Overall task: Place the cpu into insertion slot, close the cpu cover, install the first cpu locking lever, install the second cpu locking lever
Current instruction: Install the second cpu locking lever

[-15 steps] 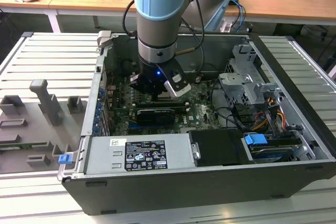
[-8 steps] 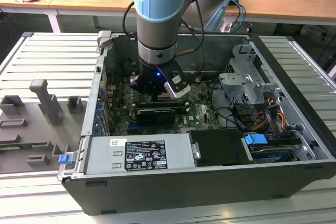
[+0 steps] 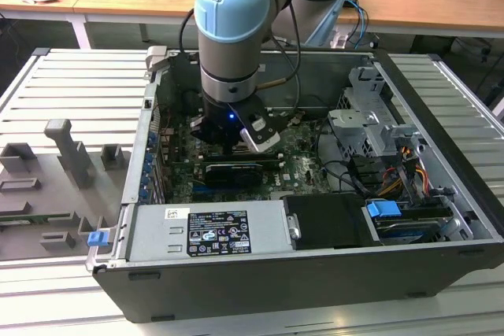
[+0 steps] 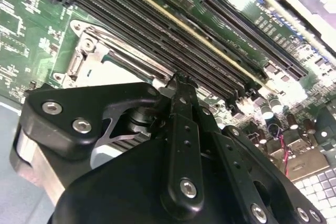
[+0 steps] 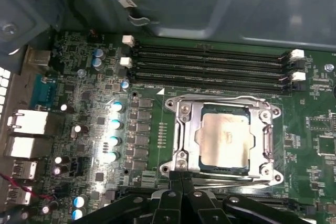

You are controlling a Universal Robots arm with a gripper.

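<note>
The cpu (image 5: 226,140), a silvery square chip, lies flat in the socket on the green motherboard. The cpu cover (image 5: 191,129), a silvery frame with a cut-out centre, lies down around the chip. Thin metal levers run along two opposite socket edges, one (image 5: 220,102) beside the memory slots and one (image 5: 236,180) by the gripper; whether they are latched I cannot tell. My gripper (image 5: 181,174) is shut, its black fingers pressed together with the tips at the socket's edge. In the second wrist view the gripper (image 4: 178,80) ends beside the socket's metal bracket (image 4: 84,51). The exterior view has the gripper (image 3: 236,145) down inside the open computer case.
Long black memory slots (image 5: 210,64) run beside the socket. A black expansion card (image 3: 234,172) stands just in front of the gripper. The grey power supply (image 3: 209,230), a drive cage (image 3: 370,127) and cables crowd the case. Grey fixtures (image 3: 67,155) sit at the exterior view's left.
</note>
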